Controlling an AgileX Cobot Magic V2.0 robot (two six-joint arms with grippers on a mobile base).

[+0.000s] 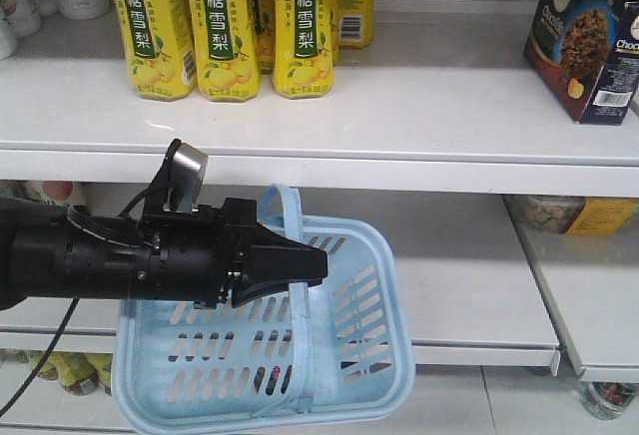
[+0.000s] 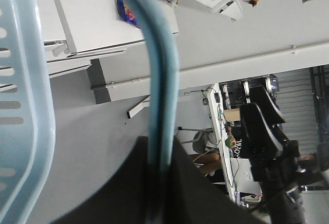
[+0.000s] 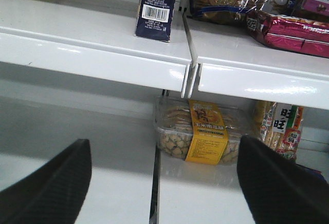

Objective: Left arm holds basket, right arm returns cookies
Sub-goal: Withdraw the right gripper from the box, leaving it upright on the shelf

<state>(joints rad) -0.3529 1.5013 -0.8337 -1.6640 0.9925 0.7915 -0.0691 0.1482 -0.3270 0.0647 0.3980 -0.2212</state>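
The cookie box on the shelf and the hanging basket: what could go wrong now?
1. The cookies stand angled near the shelf front edge; a bump might topple them.
2. The left hand carries the basket by one handle only, so it may swing or slip.

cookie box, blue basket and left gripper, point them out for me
cookie box (image 1: 589, 41), front view, on its printed front face
basket (image 1: 384, 350), front view, on its slotted right wall
left gripper (image 1: 318, 265), front view, at its tapered tip

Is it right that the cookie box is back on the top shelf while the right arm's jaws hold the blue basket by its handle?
Not quite: the left arm holds the basket by its handle, as the front view shows. The cookie box is on the top shelf.
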